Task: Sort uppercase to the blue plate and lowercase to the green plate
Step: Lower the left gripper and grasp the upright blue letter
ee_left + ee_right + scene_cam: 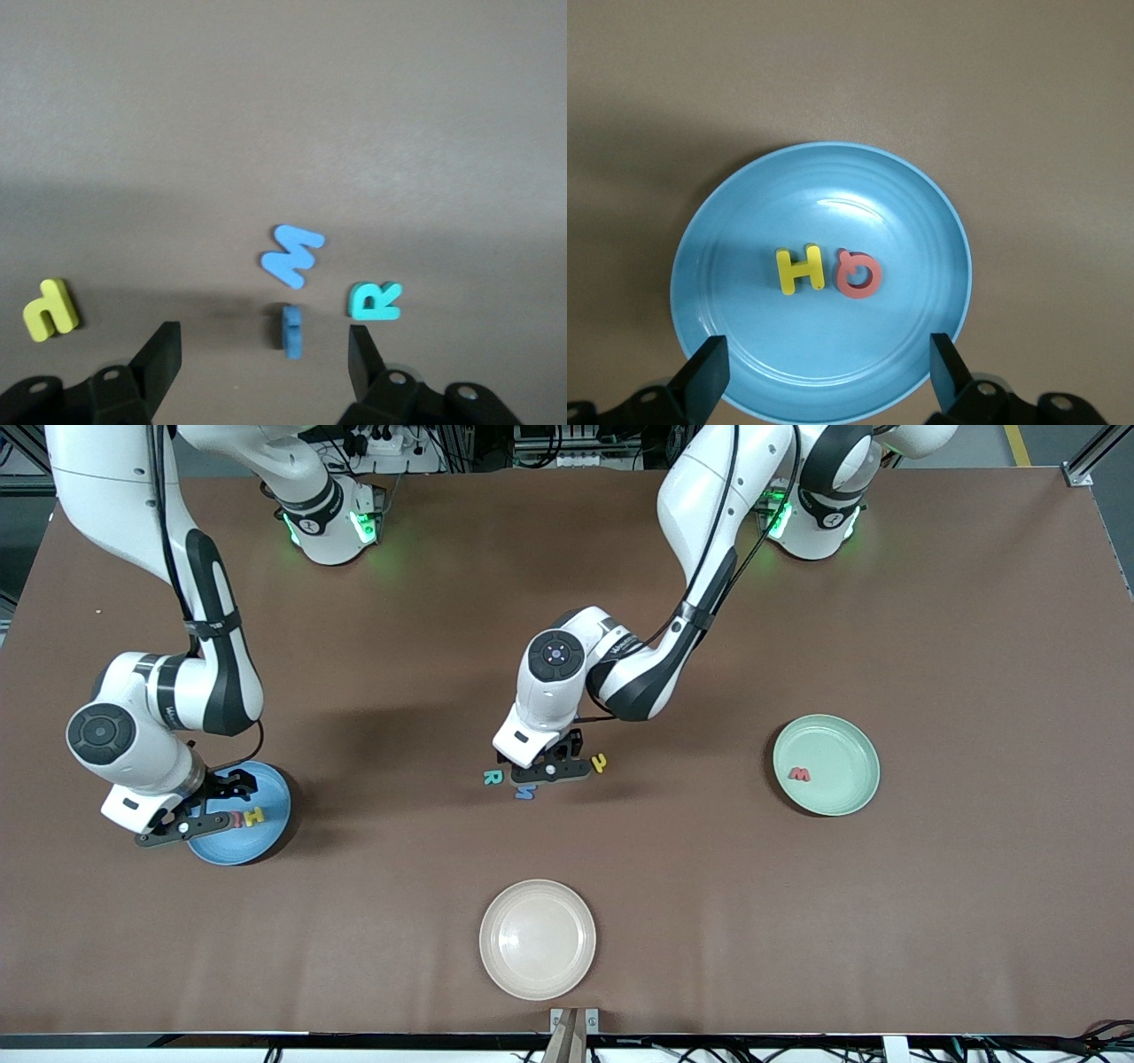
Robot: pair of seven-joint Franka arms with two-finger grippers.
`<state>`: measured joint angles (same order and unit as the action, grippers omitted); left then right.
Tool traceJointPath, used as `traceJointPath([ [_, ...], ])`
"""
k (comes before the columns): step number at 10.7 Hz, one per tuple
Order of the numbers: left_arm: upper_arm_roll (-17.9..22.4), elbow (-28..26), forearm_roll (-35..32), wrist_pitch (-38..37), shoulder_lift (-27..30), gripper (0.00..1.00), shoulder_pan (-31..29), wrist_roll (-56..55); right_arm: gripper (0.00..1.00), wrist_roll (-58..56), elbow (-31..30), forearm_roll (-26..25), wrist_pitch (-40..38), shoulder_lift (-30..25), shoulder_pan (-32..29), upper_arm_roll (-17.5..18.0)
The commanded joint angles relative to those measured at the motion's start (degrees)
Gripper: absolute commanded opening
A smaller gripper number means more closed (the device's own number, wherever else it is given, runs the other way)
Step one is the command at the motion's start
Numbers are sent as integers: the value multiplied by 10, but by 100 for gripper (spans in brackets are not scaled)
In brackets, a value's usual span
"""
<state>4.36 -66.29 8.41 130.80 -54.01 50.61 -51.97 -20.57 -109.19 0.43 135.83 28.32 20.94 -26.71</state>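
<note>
Matte brown table (930,921), foam letters (292,255).

The front cam sits high across the table (930,921), facing the robots and angled steeply down, so both bases line the top edge and the whole tabletop fits. The left wrist cam looks straight down from close up, over the teal R (376,301) and blue M (291,254), which the front cam shows as tiny specks mid-table. The right wrist cam hangs close above the blue plate (744,354), also seen small in the front cam, toward the right arm's end.
</note>
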Motion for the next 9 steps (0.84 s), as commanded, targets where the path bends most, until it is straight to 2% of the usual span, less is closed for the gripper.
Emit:
traceJointPath([
  [1,27,72,9,-14,-54,84,23,-30,100,1,-4,20,-3,-5,-2,2],
  [3,28,99,9,-14,-83,85,28,-37,100,1,-4,23,-3,-5,-2,2],
  [5,36,100,10,-15,-91,84,35,-37,100,1,-4,23,-3,-5,-2,2],
  [9,42,104,10,-14,-104,73,44,-40,100,1,-5,23,-3,-4,-2,2],
])
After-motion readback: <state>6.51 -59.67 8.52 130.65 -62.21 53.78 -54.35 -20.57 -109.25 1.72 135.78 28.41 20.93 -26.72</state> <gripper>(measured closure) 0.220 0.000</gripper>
